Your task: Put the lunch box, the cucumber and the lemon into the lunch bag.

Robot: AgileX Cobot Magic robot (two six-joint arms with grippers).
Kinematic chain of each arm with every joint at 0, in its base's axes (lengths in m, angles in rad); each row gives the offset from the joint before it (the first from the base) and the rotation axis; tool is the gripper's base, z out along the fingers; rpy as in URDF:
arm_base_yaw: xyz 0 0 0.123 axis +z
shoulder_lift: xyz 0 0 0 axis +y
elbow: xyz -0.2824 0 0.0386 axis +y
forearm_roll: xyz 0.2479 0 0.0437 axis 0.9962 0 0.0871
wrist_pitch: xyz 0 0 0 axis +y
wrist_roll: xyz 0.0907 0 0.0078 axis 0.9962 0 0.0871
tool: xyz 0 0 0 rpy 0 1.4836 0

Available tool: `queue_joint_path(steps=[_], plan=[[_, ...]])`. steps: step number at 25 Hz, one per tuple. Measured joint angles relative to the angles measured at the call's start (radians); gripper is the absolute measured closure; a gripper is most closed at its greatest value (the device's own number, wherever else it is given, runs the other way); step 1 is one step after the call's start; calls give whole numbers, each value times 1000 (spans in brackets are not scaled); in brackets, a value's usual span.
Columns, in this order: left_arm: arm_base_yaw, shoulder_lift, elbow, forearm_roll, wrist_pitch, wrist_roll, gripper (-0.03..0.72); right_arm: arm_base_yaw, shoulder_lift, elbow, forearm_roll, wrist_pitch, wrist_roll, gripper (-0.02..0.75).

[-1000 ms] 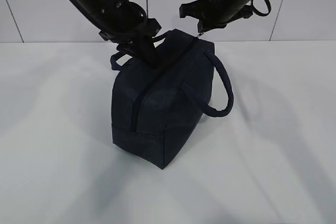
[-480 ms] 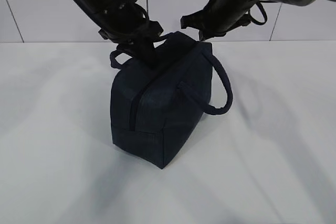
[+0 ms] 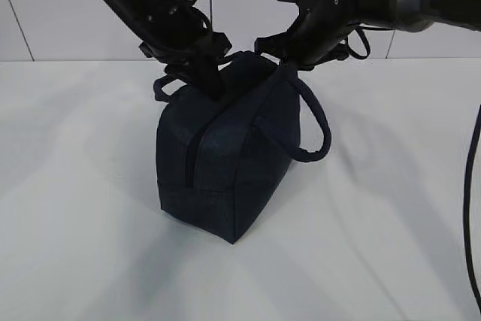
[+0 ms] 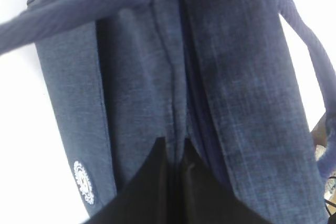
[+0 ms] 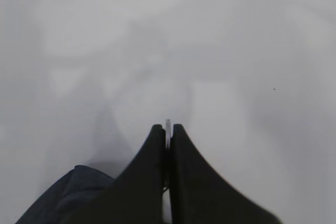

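The dark navy lunch bag (image 3: 225,155) stands on the white table, its top zipper running from the near end to the far end. My left gripper (image 3: 214,88) is shut on a fold of fabric beside the zipper on the bag's top (image 4: 176,148); the bag (image 4: 236,77) fills that view. My right gripper (image 3: 288,65) is at the bag's far top end, shut on the thin metal ring pull (image 5: 168,125). The jaws (image 5: 167,129) are pressed together round it. The lunch box, cucumber and lemon are out of view.
One padded handle (image 3: 319,133) loops out on the bag's right, the other (image 3: 161,84) hangs behind the left arm. A white round logo (image 4: 84,182) marks the bag's side. A white tiled wall (image 3: 68,28) stands behind the table (image 3: 391,223).
My right gripper has moved down and slightly left, onto the bag's far top end. The bag still stands in the same place. My left gripper keeps its pinch.
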State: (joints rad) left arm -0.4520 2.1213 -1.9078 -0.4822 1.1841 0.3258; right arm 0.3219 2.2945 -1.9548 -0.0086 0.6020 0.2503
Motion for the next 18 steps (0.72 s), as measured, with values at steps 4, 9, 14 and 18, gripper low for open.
queue_joint_path(steps=[4, 9, 14, 18], plan=[[0, 0, 0, 4, 4, 0, 698, -2, 4, 0, 24, -1, 4, 738], [0, 0, 0, 4, 10, 0, 698, -2, 12, -3, 42, 19, 4, 738], [0, 0, 0, 8, 22, 0, 698, -4, 50, -7, 75, 34, 8, 738], [0, 0, 0, 8, 24, 0, 698, -4, 58, -10, 81, 50, 8, 738]])
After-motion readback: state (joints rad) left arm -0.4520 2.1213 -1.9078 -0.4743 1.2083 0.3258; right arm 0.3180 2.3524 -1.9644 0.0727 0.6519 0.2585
